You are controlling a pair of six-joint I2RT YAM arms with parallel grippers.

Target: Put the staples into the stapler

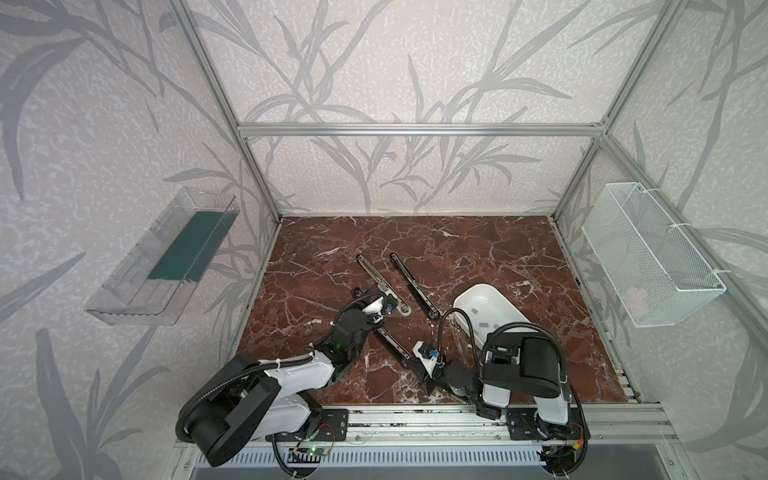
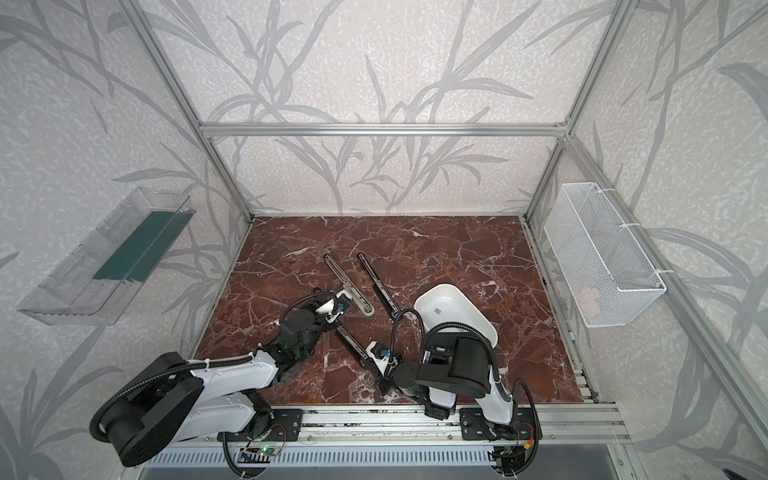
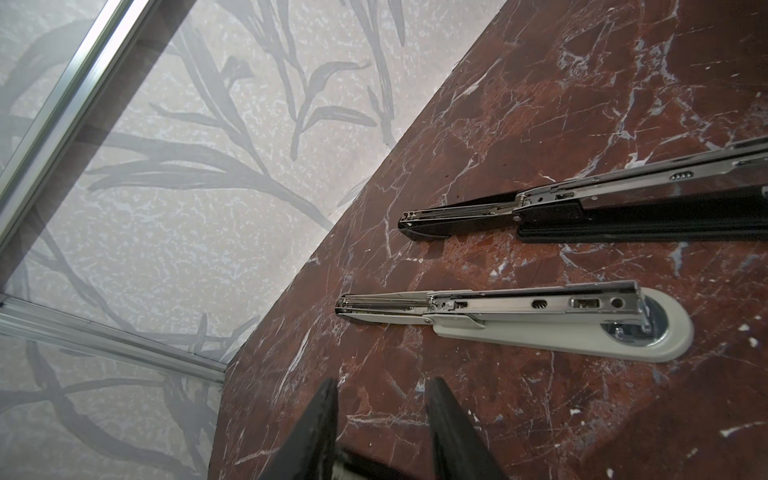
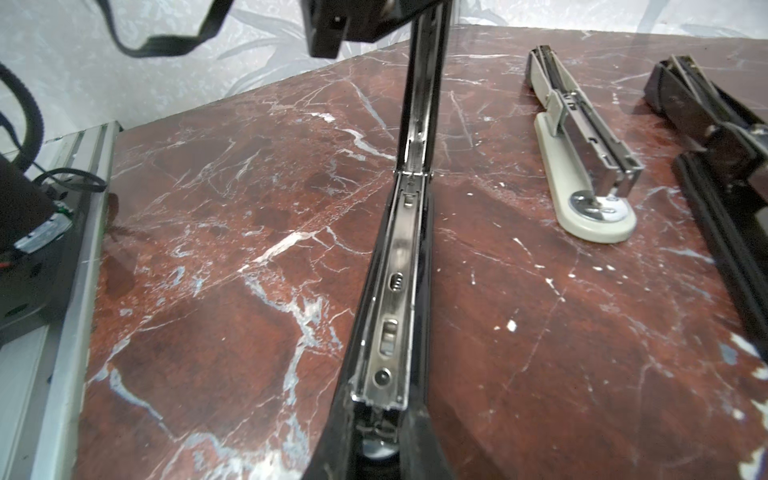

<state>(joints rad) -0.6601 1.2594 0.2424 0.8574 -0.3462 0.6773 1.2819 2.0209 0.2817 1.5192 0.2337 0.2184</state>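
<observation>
Now left gripper point(image 3: 382, 384) part open and empty above the table; right gripper point(image 4: 376, 440) clamped tight on near black stapler's base end. White tub point(image 1: 505, 301) holds grey staples point(image 1: 475, 310).

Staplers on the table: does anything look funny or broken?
All three are swung open with metal rails bare: white stapler, far black stapler, and near black stapler, gripped at one end by the right pincer. Nothing looks broken.

We see a robotics lab test cell. A silver aluminium-profile frame point(image 1: 415, 129) boxes in a red-brown marble-patterned tabletop point(image 1: 478, 257). Grey leaf-printed backdrop panels point(image 1: 374, 62) serve as walls, and black-and-white robot arms point(image 1: 291, 372) are bolted to a slotted metal rail point(image 1: 415, 417).
</observation>
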